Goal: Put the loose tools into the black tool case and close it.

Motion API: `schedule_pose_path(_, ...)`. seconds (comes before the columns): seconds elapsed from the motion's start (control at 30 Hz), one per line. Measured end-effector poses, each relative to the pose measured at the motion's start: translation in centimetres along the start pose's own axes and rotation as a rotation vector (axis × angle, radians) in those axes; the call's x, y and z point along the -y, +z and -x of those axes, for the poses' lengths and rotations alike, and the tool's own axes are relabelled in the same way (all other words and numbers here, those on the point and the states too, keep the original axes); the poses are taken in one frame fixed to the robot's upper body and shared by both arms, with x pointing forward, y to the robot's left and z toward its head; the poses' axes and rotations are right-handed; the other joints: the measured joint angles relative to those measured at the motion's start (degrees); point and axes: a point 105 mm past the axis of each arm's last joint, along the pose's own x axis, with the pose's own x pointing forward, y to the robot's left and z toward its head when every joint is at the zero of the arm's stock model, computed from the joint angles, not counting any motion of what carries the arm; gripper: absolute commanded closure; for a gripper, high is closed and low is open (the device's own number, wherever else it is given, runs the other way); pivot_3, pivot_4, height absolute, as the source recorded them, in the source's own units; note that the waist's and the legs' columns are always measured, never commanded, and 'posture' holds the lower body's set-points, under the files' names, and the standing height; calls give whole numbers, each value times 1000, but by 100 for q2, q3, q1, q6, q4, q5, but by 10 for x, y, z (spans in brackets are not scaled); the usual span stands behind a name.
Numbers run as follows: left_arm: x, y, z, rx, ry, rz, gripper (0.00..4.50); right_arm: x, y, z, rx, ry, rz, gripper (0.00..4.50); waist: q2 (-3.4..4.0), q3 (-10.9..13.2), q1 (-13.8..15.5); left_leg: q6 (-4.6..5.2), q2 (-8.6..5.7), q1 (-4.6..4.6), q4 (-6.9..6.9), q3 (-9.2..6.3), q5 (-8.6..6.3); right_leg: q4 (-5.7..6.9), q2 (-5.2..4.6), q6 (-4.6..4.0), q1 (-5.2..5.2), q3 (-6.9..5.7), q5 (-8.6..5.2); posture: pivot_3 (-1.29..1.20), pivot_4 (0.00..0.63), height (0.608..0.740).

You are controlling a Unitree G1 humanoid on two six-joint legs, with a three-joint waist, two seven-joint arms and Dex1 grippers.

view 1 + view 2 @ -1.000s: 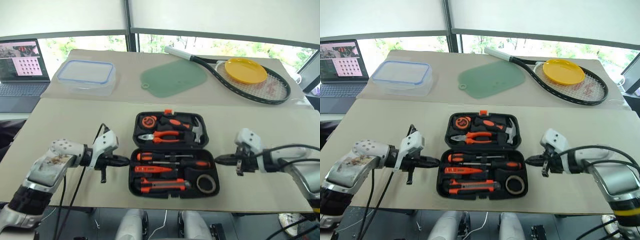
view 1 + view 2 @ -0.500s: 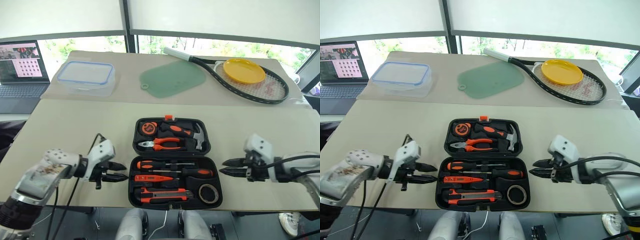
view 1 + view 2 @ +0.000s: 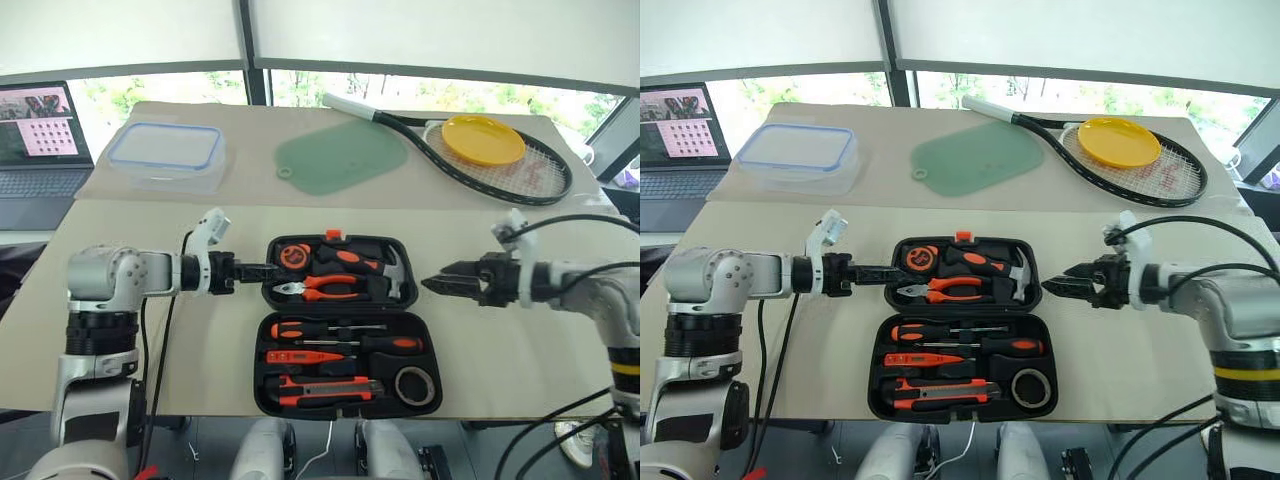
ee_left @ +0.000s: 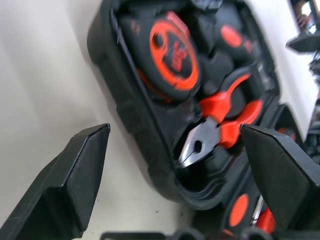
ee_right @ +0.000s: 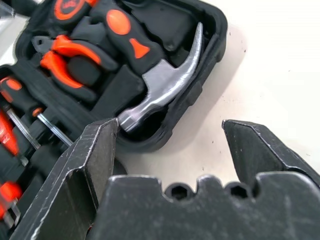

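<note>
The black tool case lies open in the middle of the near table, orange latch at its far edge. In its near half rest two screwdrivers, the orange tester, the utility knife and the tape roll. The far half holds a tape measure, pliers and a hammer. My left gripper is open at the far half's left edge, and my right gripper is open just off its right edge. Neither holds anything.
On the far table stand a clear blue-rimmed box, a green cutting mat, and a racket with a yellow plate on it. A laptop sits at the far left.
Both grippers went from shut to open. They moved away from me, from beside the case's near half to beside its far half, and the left wrist rolled.
</note>
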Motion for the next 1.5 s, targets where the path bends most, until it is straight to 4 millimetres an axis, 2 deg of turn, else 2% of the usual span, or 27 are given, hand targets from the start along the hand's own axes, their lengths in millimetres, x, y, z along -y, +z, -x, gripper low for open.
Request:
schedule_pose_path(0.13, -7, -4, -4, -6, 19, -13, 2605, 5, -7, -8, -36, -17, -23, 580, 0, 0, 4, 3, 2, -2, 1, 1, -2, -2, -3, 0, 1, 0, 0, 0, 150, 738)
schedule_pose_path(0.17, -6, -6, -5, -7, 7, -16, 3024, 5, -8, -11, -41, -14, -26, 1104, 0, 0, 6, 3, 3, -1, 1, 1, -2, -1, -4, 0, 1, 0, 0, 0, 150, 738)
schedule_pose_path(0.2, -5, -6, -5, -4, -5, -18, 3326, 5, -9, -12, -43, -17, -27, 1235, 0, 0, 7, 3, 4, -1, 1, 0, -2, 0, -4, 0, 2, -2, 1, 0, 150, 738)
schedule_pose_path(0.3, -3, -4, -1, 3, -19, -31, 4313, 5, -9, -15, -47, -18, -26, 2332, 7, -4, 18, 31, 4, 8, 0, 0, -19, 6, -6, -2, 6, -2, 2, 0, 150, 738)
schedule_pose_path(0.33, -3, -4, -1, 6, -20, -34, 4500, 5, -8, -16, -45, -16, -26, 2608, 8, -5, 23, 34, 4, 10, 0, -1, -20, 9, -7, -4, 6, -2, 2, 0, 150, 738)
schedule_pose_path(0.5, -4, -4, 0, 9, -20, -37, 4500, 0, -2, -20, -26, 5, -22, 4283, 11, -6, 27, 33, 6, 13, 0, -3, -19, 11, -4, -9, 8, -3, 6, 0, 150, 738)
schedule_pose_path(0.53, -4, -4, 0, 9, -20, -36, 4500, 0, -2, -20, -26, 5, -22, 4491, 10, -7, 23, 33, 6, 15, 1, -3, -19, 11, -4, -9, 11, -3, 6, 0, 150, 738)
schedule_pose_path(0.97, -3, 2, -3, 57, -40, -29, 4500, 1, 6, -17, -3, -32, -45, 4491, 11, -6, 55, 33, 6, 1, 1, -2, -17, 10, -4, -11, -3, -4, 10, 0, 150, 738)
schedule_pose_path(1.03, -2, 2, -5, 57, -45, -42, 4500, -1, 3, -13, -14, -32, -25, 3649, 11, -6, 62, 33, 6, -1, 0, -3, -17, 6, -4, -11, -2, -7, 9, 0, 150, 738)
schedule_pose_path(1.23, -3, 3, -5, 63, -43, -40, 4500, -8, -3, -5, -30, -15, -7, 1790, 10, -6, 53, 36, 6, 1, 1, -3, -20, 5, -4, -11, 0, -7, 9, 0, 150, 738)
schedule_pose_path(1.5, -3, 3, -6, 67, -43, -43, 4500, -12, -14, -7, -62, -5, -37, 1790, 10, -6, 52, 37, 7, 1, 1, -2, -20, 5, -4, -11, 0, -6, 9, 0, 150, 738)
